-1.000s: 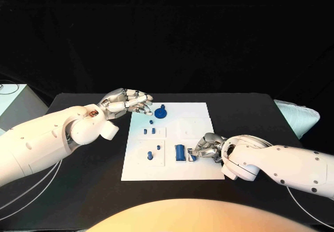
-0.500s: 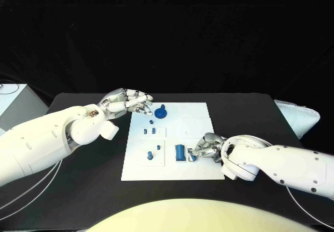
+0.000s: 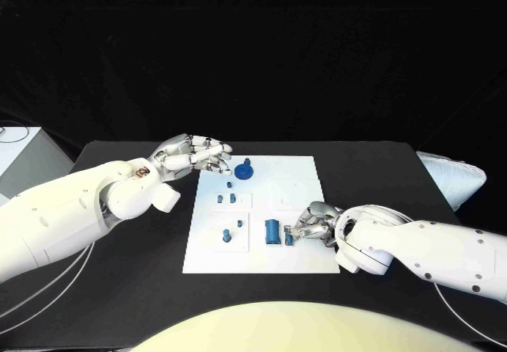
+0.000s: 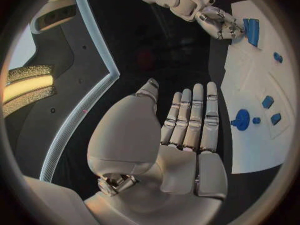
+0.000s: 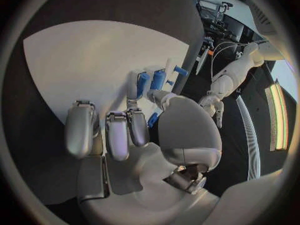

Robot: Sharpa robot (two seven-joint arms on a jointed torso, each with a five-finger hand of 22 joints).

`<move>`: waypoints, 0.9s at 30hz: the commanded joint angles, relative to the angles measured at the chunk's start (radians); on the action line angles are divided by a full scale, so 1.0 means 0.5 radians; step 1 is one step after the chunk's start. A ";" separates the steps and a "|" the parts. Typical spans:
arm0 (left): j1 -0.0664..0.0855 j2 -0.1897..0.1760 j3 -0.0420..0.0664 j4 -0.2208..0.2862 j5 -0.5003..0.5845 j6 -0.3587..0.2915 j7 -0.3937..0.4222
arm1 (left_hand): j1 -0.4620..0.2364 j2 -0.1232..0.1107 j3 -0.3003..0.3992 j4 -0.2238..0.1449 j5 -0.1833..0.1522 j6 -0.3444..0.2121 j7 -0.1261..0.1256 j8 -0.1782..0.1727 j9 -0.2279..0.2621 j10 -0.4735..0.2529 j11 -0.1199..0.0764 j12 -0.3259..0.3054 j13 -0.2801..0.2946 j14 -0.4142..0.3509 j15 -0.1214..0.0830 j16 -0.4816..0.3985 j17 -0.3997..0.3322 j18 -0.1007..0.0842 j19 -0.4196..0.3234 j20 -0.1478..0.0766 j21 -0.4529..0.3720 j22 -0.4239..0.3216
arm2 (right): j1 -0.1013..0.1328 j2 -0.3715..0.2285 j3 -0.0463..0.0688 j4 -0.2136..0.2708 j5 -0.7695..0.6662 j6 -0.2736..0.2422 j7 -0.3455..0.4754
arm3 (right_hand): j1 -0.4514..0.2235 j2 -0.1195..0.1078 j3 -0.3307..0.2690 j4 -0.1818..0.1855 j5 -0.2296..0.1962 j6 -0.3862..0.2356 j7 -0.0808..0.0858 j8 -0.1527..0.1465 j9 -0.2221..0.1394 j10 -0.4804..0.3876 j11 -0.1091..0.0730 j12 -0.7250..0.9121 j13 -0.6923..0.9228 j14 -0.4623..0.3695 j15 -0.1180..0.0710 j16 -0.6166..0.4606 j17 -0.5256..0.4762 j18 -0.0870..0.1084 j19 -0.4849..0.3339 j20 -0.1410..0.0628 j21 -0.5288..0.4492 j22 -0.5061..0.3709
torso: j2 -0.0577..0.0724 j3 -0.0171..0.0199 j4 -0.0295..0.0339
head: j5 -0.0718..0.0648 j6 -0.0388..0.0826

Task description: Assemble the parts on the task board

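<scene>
**Board partly filled, right hand busy at lower right of the plate**

Black worktop [image 3: 127,257] under a black backdrop, w/ the white task board [image 3: 301,257] lying mid-frame in the head view.

Parts on the board, as far as visible: a round blue disc w/ a peg [image 3: 244,172] near the top edge of the board, looks seated. Below it a pair of small blue pieces [image 3: 225,198] side by side, then one tiny piece [image 3: 239,221], then a small upright piece [image 3: 226,235] toward the lower left of the board. A larger blue cylinder [image 3: 272,232] sits lower centre. Can't tell which of these are fully seated vs just lying loose. Recess at the board's right-centre looks bare.

Right hand [image 3: 313,226] is at the board's lower right, just beside the cylinder, fingers curled in together; a small blue piece [image 3: 289,239] shows at its fingertips. Right wrist view shows a bit of blue [image 5: 152,119] by the thumb, so prob. pinching it, though the grip itself is partly hidden.

Left hand [image 3: 198,155] hovers off the board's upper left corner, near the disc, holding nothing; left wrist view shows its fingers [image 4: 190,120] straight and side by side, not wrapped on anything.

Judgement: roughly midway. Several parts placed, at least the one at the right hand left to seat, plus any bare recesses.
</scene>
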 commanded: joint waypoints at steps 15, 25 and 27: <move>-0.007 0.002 0.001 0.000 -0.002 0.029 0.007 | 0.012 0.022 -0.008 0.001 -0.008 0.004 0.045 0.009 -0.003 -0.008 0.009 -0.013 0.003 0.003 0.009 -0.015 0.004 0.028 0.020 0.000 -0.010 -0.004 | 0.003 -0.046 0.004 0.006 -0.027 0.094 0.135 | -0.012 -0.074 -0.026 -0.044 -0.146 0.006 -0.003 0.013 0.004 0.041 -0.013 -0.003 0.306 0.152 -0.017 0.007 0.260 -0.009 0.101 -0.014 -0.004 0.238 | 0.000 0.0038 0.000 | 0.002 0.000; -0.019 -0.003 0.001 0.000 -0.006 0.018 0.017 | 0.012 0.022 -0.008 0.001 -0.008 0.004 0.045 0.009 -0.003 -0.008 0.009 -0.013 0.003 0.003 0.009 -0.015 0.004 0.028 0.020 0.000 -0.010 -0.004 | 0.002 -0.107 0.004 0.046 0.011 0.095 0.302 | 0.196 -0.137 -0.097 -0.186 -0.625 0.014 -0.016 0.077 0.033 0.056 -0.023 0.032 0.331 0.151 -0.023 0.001 0.255 -0.006 0.098 -0.017 -0.030 0.237 | 0.000 0.0042 -0.003 | -0.002 0.000; -0.021 -0.003 0.001 0.001 -0.006 0.018 0.018 | 0.012 0.022 -0.008 0.001 -0.008 0.004 0.045 0.009 -0.003 -0.008 0.009 -0.013 0.003 0.003 0.009 -0.015 0.004 0.028 0.020 0.000 -0.010 -0.004 | 0.002 -0.113 0.004 0.047 0.012 0.095 0.304 | 0.206 -0.126 -0.108 -0.183 -0.599 0.026 -0.024 0.099 0.047 0.063 -0.028 0.046 0.339 0.152 -0.027 0.003 0.257 -0.006 0.099 -0.021 -0.028 0.239 | 0.000 0.0030 -0.003 | -0.004 0.000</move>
